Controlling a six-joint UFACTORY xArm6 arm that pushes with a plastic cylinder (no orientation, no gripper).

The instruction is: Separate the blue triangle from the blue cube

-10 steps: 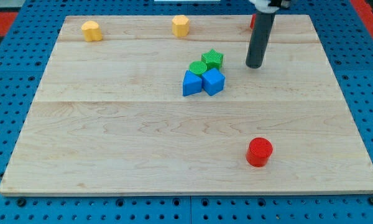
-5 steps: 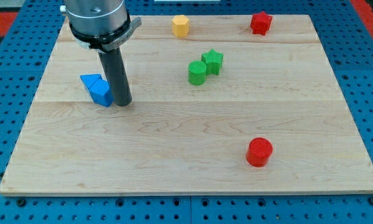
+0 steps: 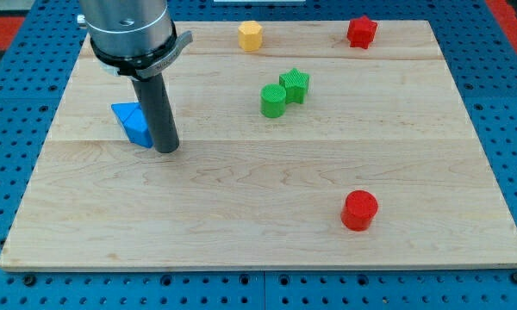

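Blue triangle (image 3: 127, 113) and blue cube (image 3: 140, 130) touch, just left of my tip (image 3: 166, 150)

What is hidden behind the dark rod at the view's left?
Blue blocks show just left of my tip, touching the dark rod. Triangle and cube cannot be told apart; the rod covers their right edge.

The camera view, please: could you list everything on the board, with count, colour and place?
blue blocks: two touching, shapes unclear, view's left
green blocks: two touching, one star-shaped, centre top
yellow block: one, top edge
red star: one, top right
red cylinder: one, bottom right
wooden board: one, on blue pegboard
my tip: one, dark rod, just right of the blue blocks
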